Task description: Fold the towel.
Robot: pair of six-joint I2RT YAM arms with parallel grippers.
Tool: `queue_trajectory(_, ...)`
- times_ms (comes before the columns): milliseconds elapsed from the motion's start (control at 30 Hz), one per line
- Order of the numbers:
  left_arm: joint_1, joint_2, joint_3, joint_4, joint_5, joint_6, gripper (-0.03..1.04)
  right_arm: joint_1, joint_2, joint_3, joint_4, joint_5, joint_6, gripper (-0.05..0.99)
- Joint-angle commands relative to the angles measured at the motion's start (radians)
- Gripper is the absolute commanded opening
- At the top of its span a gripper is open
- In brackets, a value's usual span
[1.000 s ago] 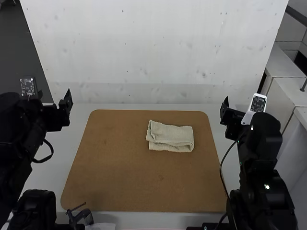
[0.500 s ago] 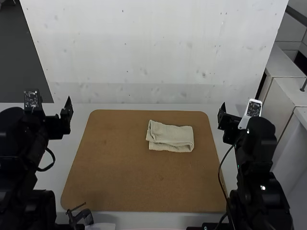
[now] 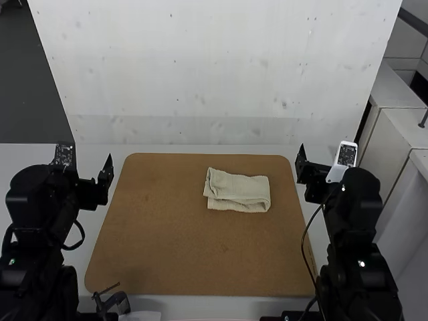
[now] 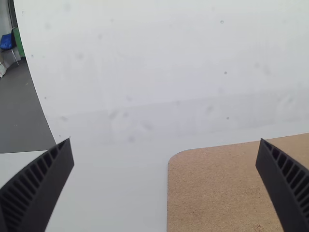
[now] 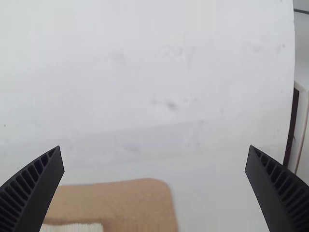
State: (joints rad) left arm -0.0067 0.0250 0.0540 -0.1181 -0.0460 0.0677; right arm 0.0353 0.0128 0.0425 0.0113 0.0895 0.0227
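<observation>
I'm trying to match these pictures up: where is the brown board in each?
High view: the board, central, under the towel.
Left wrist view: its far-left corner, between the fingers.
Right wrist view: its far-right corner and part of the towel.
Shared landmark: the white panel beyond.

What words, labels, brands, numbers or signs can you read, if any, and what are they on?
No readable text.
Left arm's circuit board: pale specks, too small to read.
Right arm's circuit board: likewise too small.
Towel and brown mat: no lettering visible.
</observation>
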Motion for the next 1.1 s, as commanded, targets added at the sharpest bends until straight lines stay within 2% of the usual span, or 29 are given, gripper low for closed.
queue_trajectory(0, 0.01, -0.01, 0.01, 0.012, 0.009, 0.02, 0.99, 0.002, 0.007, 0.01, -0.04, -0.082, 0.013, 0.97)
queue_trajectory(1067, 0.01, -0.01, 0.009, 0.014, 0.008, 0.02, 0.99, 0.002, 0.007, 0.014, -0.056, -0.08, 0.013, 0.96)
